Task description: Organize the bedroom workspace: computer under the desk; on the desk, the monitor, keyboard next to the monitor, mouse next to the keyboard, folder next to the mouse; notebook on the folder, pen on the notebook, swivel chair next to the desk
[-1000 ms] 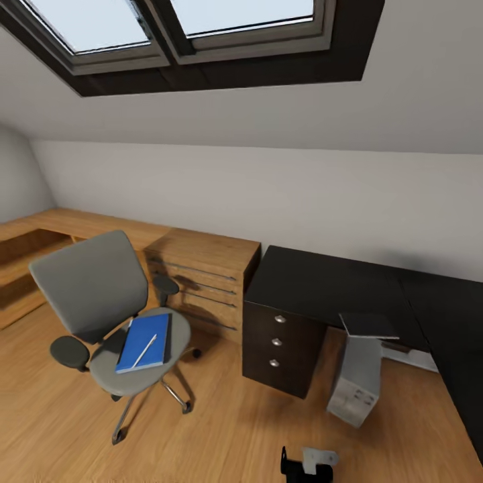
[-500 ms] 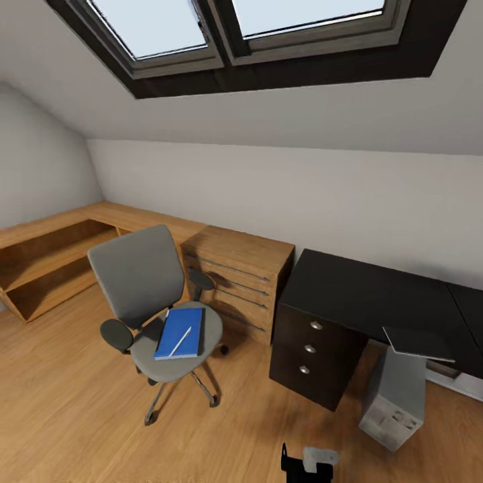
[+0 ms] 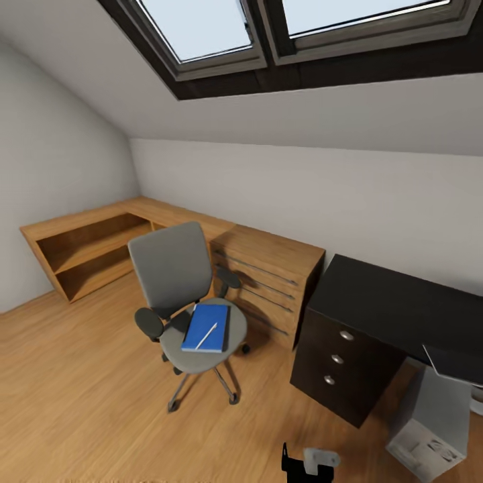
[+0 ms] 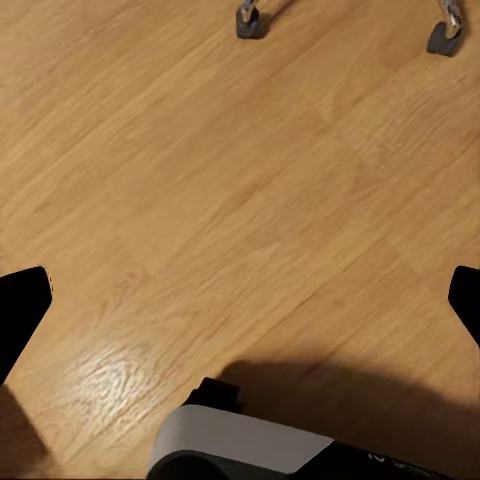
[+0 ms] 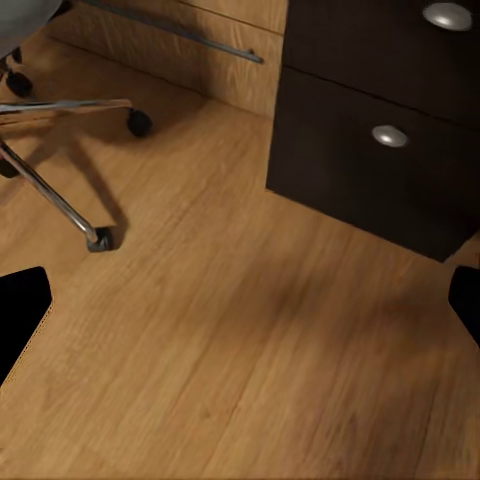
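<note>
The folder (image 3: pixel 207 327) lies on the swivel chair (image 3: pixel 180 295) seat, ahead to our left. Both sets of fingers are spread wide, holding nothing.

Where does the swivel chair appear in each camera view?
Head view: the whole swivel chair, left of centre, folder on its seat.
Left wrist view: two castors at the picture's edge.
Right wrist view: chrome legs and castors.
Shared landmark: the wooden floor.
</note>
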